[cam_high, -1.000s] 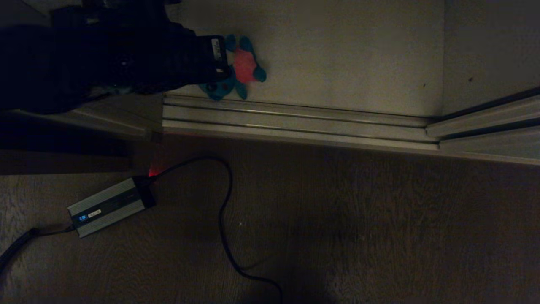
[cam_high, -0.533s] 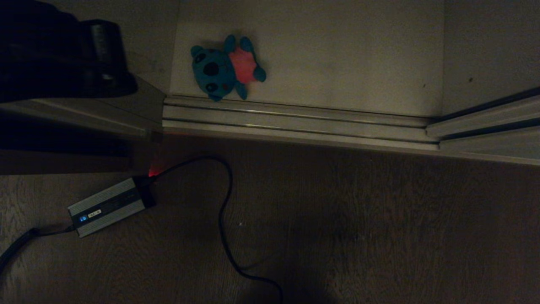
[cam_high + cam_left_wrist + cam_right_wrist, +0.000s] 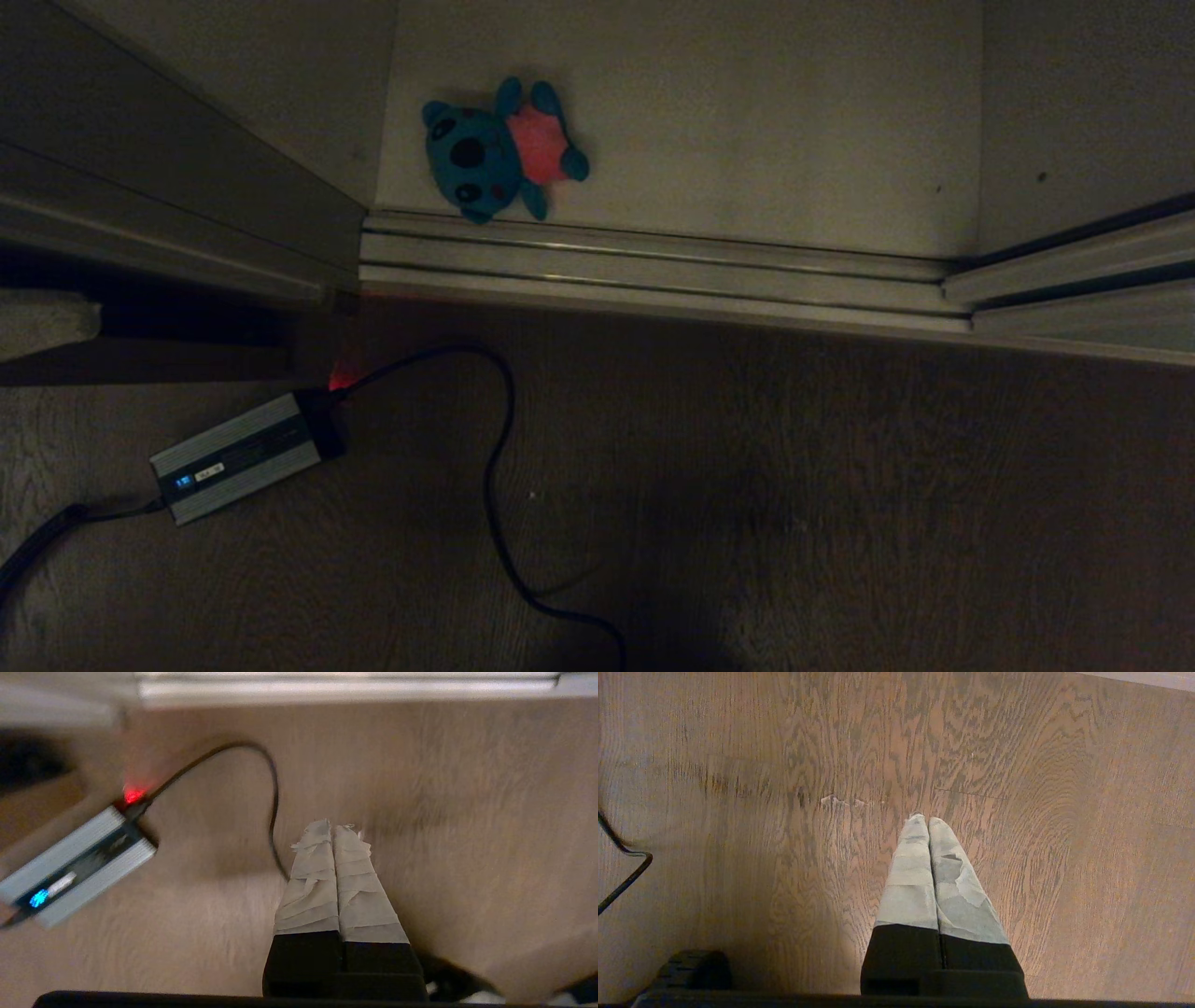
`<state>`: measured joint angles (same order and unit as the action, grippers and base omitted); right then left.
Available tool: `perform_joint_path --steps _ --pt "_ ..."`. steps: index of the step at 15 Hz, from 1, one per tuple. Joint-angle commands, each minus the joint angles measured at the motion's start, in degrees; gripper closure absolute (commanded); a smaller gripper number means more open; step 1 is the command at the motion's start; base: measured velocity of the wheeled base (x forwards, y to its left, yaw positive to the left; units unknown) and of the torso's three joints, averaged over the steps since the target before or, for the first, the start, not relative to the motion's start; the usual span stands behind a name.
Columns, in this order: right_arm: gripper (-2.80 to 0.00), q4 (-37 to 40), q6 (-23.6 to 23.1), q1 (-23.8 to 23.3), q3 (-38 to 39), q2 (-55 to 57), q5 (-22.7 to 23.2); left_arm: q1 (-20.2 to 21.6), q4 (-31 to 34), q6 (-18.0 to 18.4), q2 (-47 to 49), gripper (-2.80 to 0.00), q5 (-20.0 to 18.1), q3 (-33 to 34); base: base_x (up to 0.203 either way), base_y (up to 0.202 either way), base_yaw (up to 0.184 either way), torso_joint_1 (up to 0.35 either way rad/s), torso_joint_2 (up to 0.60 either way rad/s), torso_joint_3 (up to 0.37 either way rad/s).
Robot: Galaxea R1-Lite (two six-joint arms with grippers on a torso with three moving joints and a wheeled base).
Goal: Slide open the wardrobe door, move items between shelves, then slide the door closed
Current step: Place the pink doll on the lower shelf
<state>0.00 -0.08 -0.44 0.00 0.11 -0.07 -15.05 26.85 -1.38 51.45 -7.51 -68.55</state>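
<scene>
From the head camera, the blue toy is lying flat on the bottom shelf, close to the left wall and just behind the door track; only the left gripper's taped fingertips are showing here, at the left edge, and the wardrobe is standing open. On the floor a power brick is trailing its cable. In the left wrist view, the left gripper is hanging over the floor near the brick with its taped fingers pressed together and nothing between them. In the right wrist view, the right gripper is likewise pointing at bare floor, fingers meeting, holding nothing. The toy is looking light, soft and squashy, so a pinch across its round head or pink torso should be gripping best; thin limbs would likely be slipping free.
</scene>
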Motion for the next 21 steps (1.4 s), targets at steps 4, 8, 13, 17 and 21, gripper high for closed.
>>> perform_joint_path --steps 4,8,13,17,21 --pt "0.0 0.0 0.0 0.0 0.3 0.0 0.0 16.7 3.7 3.7 -11.0 0.0 -5.0 1.9 0.0 0.0 0.0 0.0 0.0 0.0" --pt "0.0 0.0 0.0 0.0 0.3 0.0 0.0 17.9 4.2 5.7 -17.7 0.0 -5.1 3.2 0.0 0.0 0.0 0.0 0.0 0.0" --pt "0.0 0.0 0.0 0.0 0.3 0.0 0.0 18.0 4.1 10.0 -24.0 0.0 -4.9 10.2 0.0 0.0 0.0 0.0 0.0 0.0" --pt "0.0 0.0 0.0 0.0 0.3 0.0 0.0 17.3 2.6 9.4 -24.9 0.0 0.4 14.2 0.0 0.0 0.0 0.001 0.0 0.055" --pt "0.0 0.0 0.0 0.0 0.3 0.0 0.0 16.8 -6.5 9.7 -25.6 0.0 1.0 18.1 0.0 0.0 0.0 0.005 0.0 0.186"
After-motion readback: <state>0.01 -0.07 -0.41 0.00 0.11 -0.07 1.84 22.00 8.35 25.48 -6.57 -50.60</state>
